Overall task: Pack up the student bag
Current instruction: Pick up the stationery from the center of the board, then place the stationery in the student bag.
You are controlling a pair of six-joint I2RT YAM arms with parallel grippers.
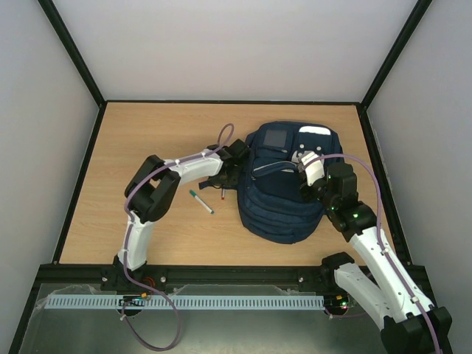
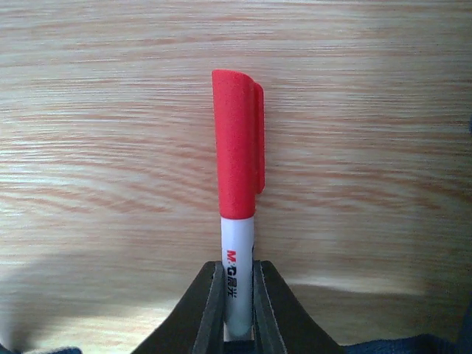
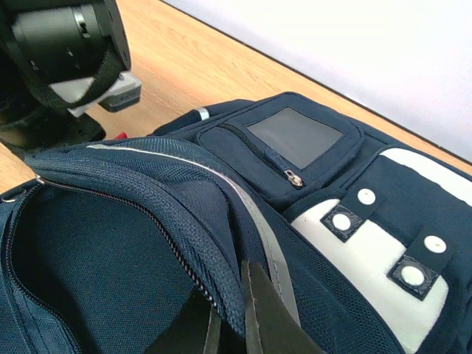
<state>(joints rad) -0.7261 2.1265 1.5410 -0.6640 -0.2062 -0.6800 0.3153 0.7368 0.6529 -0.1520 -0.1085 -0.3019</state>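
- Bag [image 1: 287, 199]: lies on the table [image 1: 147, 140], right of centre, in front of the right arm. It is the largest item in view.
- Fabric: navy blue throughout. A rounded, padded body is seen from above, with its top end toward the far edge.
- Front face: a white patch [image 3: 369, 258] is crossed by small navy tabs, each carrying a white snap.
- Beside the patch, a small pocket [image 3: 295, 136] with a grey window is noted. It is zipped shut.
- A grey reflective stripe [image 3: 254, 214] runs along the flap next to the main zip.
- Main compartment: unzipped. A dark blue lining is seen inside, in the right wrist view.
- Right gripper [image 3: 240, 317]: closed on the bag. The rim of the opening is pinched between the fingers and stands raised above the interior.
- Left gripper [image 2: 237, 313]: closed on the white barrel of a marker [image 2: 237, 147]. The marker's red cap points away from the fingers, over bare wood.
- It cannot be told whether the marker is lifted or resting on the table.
- In the top view, the left gripper is just beside the bag's left side.
- A green pen [image 1: 200, 201] lies on the table left of the bag, apart from it.
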